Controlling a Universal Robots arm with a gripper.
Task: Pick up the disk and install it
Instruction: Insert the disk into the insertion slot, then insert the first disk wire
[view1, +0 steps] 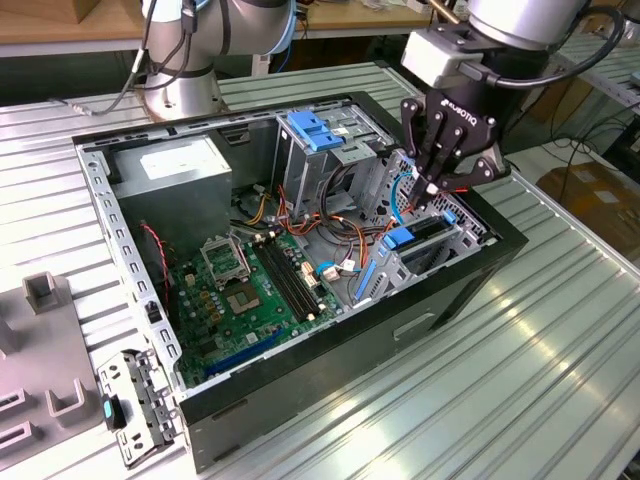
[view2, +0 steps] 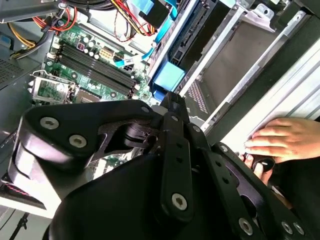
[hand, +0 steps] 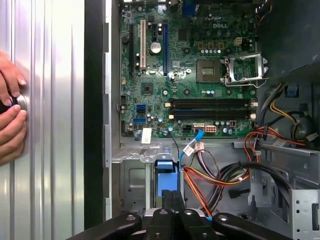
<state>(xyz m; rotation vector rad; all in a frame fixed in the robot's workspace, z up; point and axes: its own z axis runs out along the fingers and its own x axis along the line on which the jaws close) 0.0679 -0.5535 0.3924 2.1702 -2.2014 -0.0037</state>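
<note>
The disk lies as a dark slab with blue rail ends in the drive bay at the front corner of the open computer case, on the exterior view's right. My gripper hangs just above that bay, fingers pressed together with nothing between them. In the second wrist view the gripper points at the blue end piece of the disk. In the first wrist view the gripper sits right at the same blue piece.
Inside the case are a green motherboard, a grey power supply box, a blue-latched cage and loose coloured cables. A person's hand rests on the slatted table beside the case. Grey fixtures stand at the exterior view's left.
</note>
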